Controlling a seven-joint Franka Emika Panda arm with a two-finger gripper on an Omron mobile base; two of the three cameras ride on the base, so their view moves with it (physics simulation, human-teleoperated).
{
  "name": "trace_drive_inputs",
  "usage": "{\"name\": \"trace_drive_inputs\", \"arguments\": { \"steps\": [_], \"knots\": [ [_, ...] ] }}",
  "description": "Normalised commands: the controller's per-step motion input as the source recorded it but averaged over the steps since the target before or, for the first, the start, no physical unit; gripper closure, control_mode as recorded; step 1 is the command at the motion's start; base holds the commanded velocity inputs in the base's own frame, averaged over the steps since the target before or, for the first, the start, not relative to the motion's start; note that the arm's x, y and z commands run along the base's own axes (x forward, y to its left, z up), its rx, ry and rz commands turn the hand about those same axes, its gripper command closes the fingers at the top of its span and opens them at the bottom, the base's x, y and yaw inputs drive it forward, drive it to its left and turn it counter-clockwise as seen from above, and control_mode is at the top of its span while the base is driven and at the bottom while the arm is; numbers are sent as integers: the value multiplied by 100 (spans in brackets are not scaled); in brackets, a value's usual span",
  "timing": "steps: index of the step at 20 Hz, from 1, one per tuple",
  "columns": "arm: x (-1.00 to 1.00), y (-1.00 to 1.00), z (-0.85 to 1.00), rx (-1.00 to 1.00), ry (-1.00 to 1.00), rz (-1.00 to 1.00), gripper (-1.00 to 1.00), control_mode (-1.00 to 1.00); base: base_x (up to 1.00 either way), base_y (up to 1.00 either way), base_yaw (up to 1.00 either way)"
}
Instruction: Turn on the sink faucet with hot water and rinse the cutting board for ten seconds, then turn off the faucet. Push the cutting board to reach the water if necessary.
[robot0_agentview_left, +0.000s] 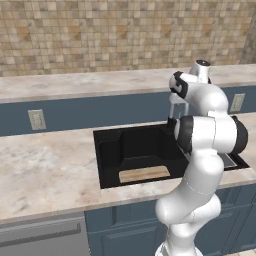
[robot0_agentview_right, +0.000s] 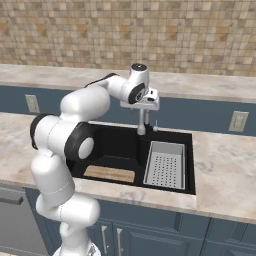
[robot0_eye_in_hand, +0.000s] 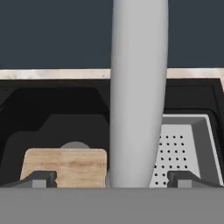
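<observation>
Fingers (robot0_eye_in_hand: 107, 179) spread wide, nothing clamped. In the hand view the sink faucet (robot0_eye_in_hand: 138, 92) runs as a thick pale-grey column straight up between the two tips, closer to the one on the view's right (robot0_eye_in_hand: 179, 178) than to the left one; can't tell if either pad touches it.

Cutting board (robot0_eye_in_hand: 65, 167) lies past and below the fingers, on the floor of the sink (robot0_eye_in_hand: 52, 127), flat, offset toward the left tip in the hand view. Its near corner sits just beside the faucet column in that view. A round grey drain (robot0_eye_in_hand: 74, 145) peeks out behind the board's far edge.

Materials:
- board: light-tan wood, pale grain, rectangular, rounded corners
- sink: matte black, rectangular basin
- tray (robot0_agentview_right: 165, 164): grey, perforated with rows of small holes, raised rim, sits on the right-tip side of the faucet
- faucet: smooth silver-grey, thin tube
- table (robot0_agentview_left: 45, 165): beige marbled stone, blue cabinet fronts below, tan tile wall behind

In the right base view the board (robot0_agentview_right: 110, 174) is against the basin's front wall, well apart from the tray.

Arm pose: elbow folded high in front of the basin, forearm reaching toward the back wall, hand (robot0_agentview_right: 145, 102) pointing down over the sink's rear edge at the faucet (robot0_agentview_right: 141, 125).
</observation>
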Motion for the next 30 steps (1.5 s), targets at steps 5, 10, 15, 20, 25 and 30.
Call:
{"name": "trace_drive_inputs", "arguments": {
  "steps": [5,10,15,20,25,30],
  "knots": [
    [0,28,-5,0,0,0,-100,-100,0,0,0],
    [0,30,-5,0,0,0,-100,-100,0,0,0],
    [0,32,-4,0,0,0,-100,-100,0,0,0],
    [0,34,-4,0,0,0,-100,-100,0,0,0],
    [0,36,-4,0,0,0,-100,-100,0,0,0],
    [0,37,-3,0,0,0,-100,-100,0,0,0]
  ]
}}
